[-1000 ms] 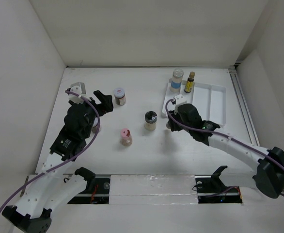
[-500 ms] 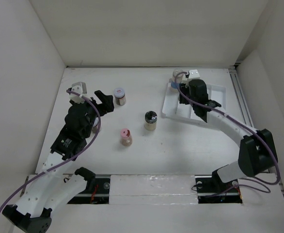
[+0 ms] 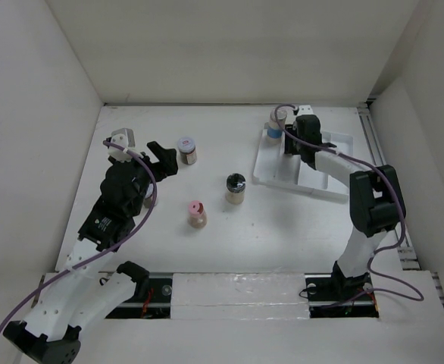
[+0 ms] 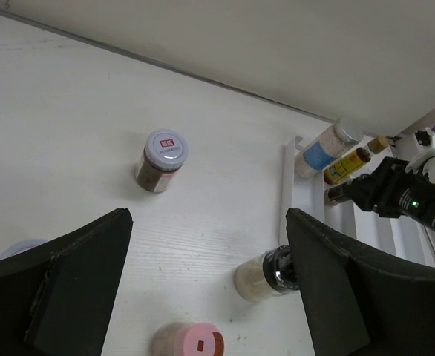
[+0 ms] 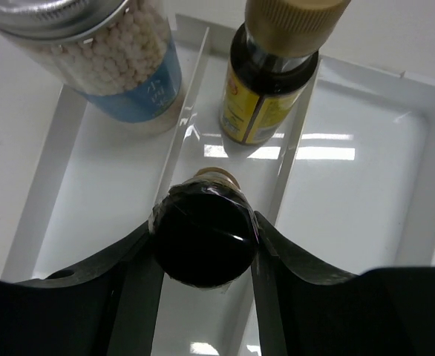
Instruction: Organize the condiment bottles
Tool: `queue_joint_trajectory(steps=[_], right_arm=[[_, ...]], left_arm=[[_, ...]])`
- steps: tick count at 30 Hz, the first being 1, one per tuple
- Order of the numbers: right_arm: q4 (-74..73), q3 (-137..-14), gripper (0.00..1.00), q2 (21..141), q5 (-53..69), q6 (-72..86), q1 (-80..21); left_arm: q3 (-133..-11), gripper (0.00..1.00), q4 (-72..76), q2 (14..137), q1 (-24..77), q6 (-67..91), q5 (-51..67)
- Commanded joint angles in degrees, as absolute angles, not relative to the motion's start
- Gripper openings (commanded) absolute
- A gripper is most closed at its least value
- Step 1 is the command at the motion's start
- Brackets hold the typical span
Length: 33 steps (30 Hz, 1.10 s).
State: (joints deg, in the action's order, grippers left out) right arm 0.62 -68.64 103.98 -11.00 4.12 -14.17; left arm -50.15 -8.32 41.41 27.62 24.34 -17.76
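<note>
My right gripper (image 5: 203, 222) is shut on the small dark-capped bottle (image 5: 203, 248) and holds it over the white ridged tray (image 5: 366, 170). Just beyond it, the blue-labelled white-lidded jar (image 5: 121, 67) and the slim amber yellow-labelled bottle (image 5: 269, 89) stand in the tray's far end. From above, the right gripper (image 3: 292, 144) hides the amber bottle. On the table stand the red-white-topped jar (image 3: 186, 149), the black-lidded jar (image 3: 235, 188) and the pink-capped jar (image 3: 197, 213). My left gripper (image 3: 161, 155) is open and empty, just left of the red-white-topped jar (image 4: 162, 159).
The tray (image 3: 336, 163) lies at the far right, with its right compartments bare. White walls close in the table on the left, back and right. A metal rail (image 3: 381, 167) runs along the right edge.
My right arm has swung from beside the black-lidded jar out to the tray's far end, carrying the small dark-capped bottle. The left arm has not moved.
</note>
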Motion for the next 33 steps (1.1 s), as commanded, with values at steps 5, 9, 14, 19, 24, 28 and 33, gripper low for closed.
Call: queue_joint_trajectory(steps=[5, 9, 14, 19, 24, 28, 33], right_arm=[[5.01, -71.64, 0.43, 105.73, -7.83, 4.66, -12.92], [5.01, -70.58, 0.61, 105.73, -7.82, 4.66, -12.92], [3.87, -70.58, 0.76, 102.75, -7.90, 4.66, -12.92], [3.34, -67.25, 0.84, 91.97, -8.53, 4.66, -15.02], [3.34, -59.69, 0.86, 81.23, -8.62, 4.05, -21.34], [3.34, -53.54, 0.91, 74.81, 3.21, -0.08, -28.64], [3.34, -48.87, 0.99, 71.89, 5.70, -2.90, -38.75]], left_arm=[[-49.83, 0.81, -5.36, 42.27, 27.25, 24.08, -17.84], [-49.83, 0.81, -5.36, 42.28, 27.25, 24.08, -17.84], [-50.36, 0.81, -5.36, 42.80, 27.25, 24.08, -17.23], [-50.36, 0.81, -5.36, 42.28, 27.25, 24.08, -17.75], [-50.36, 0.81, -5.89, 42.28, 27.25, 24.08, -17.75], [-50.36, 0.81, -5.27, 41.75, 27.25, 24.08, -17.75], [-50.36, 0.81, -5.19, 41.75, 27.25, 24.08, -17.23]])
